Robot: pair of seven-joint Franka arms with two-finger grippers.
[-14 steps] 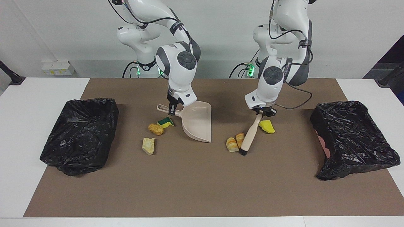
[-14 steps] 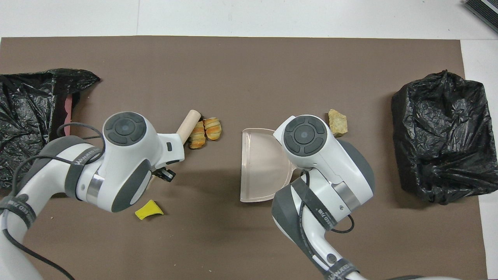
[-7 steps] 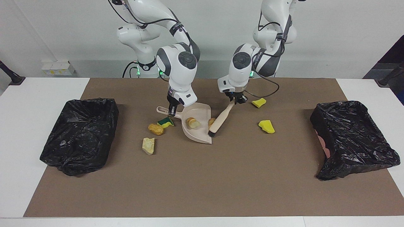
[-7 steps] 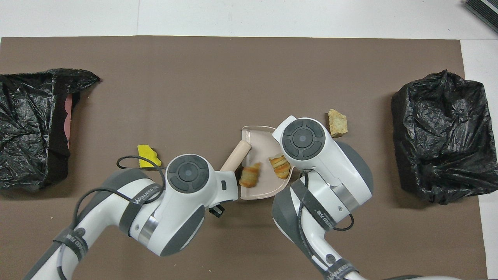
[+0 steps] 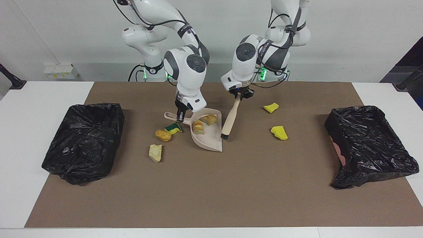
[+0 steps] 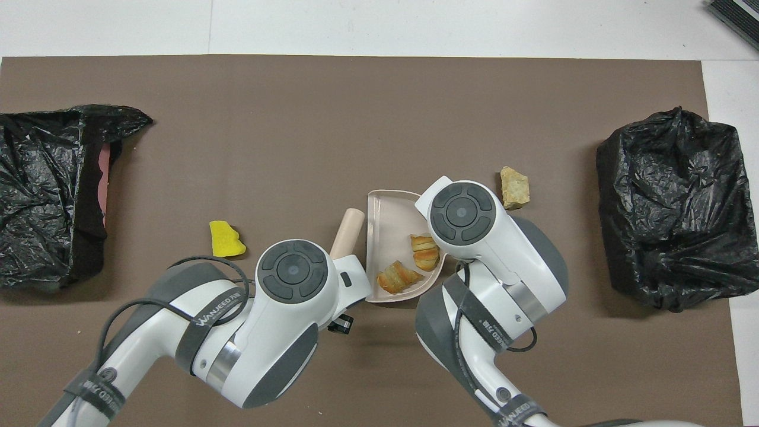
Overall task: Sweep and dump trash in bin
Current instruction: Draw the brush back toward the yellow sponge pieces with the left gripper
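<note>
My right gripper (image 5: 180,116) is shut on the handle of the beige dustpan (image 5: 207,137), which rests on the brown mat. Two golden-brown bread lumps (image 5: 198,127) (image 5: 210,119) lie inside the pan, also seen from overhead (image 6: 424,250) (image 6: 397,277). My left gripper (image 5: 240,96) is shut on the beige brush (image 5: 230,117), whose dark bristle end points down beside the pan's open mouth. More trash lies loose: a green-and-yellow sponge (image 5: 173,128), a golden lump (image 5: 163,135) and a pale beige chunk (image 5: 155,153) by the pan's handle, and two yellow sponge pieces (image 5: 271,107) (image 5: 279,132) toward the left arm's end.
Two bins lined with black bags stand on the mat, one at the right arm's end (image 5: 82,142) and one at the left arm's end (image 5: 370,145). White table (image 5: 33,99) borders the mat.
The left arm swept the brush across the mat and pushed the two bread lumps into the dustpan. The brush now stands just outside the pan's mouth. The dustpan stayed put.
</note>
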